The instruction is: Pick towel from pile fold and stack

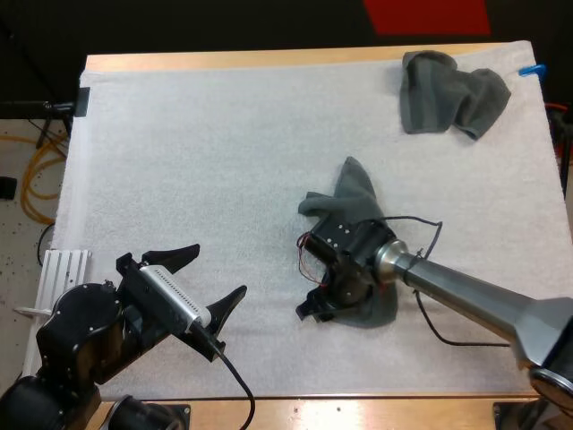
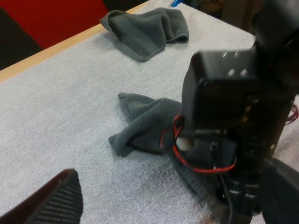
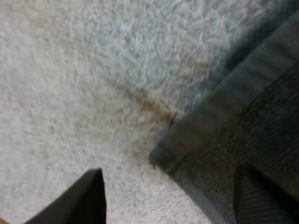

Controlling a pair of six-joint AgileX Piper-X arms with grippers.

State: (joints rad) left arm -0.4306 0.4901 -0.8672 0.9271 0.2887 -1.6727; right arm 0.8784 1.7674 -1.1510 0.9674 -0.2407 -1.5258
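Our left tool [image 1: 204, 279] hangs open over the bare mat [image 1: 197, 134]. Mid-mat, our right tool [image 1: 312, 307] is open at the near corner of a crumpled towel [image 1: 354, 193]. A second towel [image 1: 448, 103] lies at the far right corner.

A: Entry one, high view?
B: Set behind and above, facing forward and down. Distant; takes in the whole white fleecy mat [image 1: 224, 134].
A: Entry two, left wrist view?
B: Rides low on the left arm [image 1: 81, 331], facing across the mat. Mid range. Shares with the high view the crumpled dark grey-green towel [image 1: 358, 193] at mid-mat and the second grey-green towel [image 1: 448, 98] at the far corner.
A: Entry three, right wrist view?
B: Faces down, very close. Shares the crumpled towel's hemmed corner.
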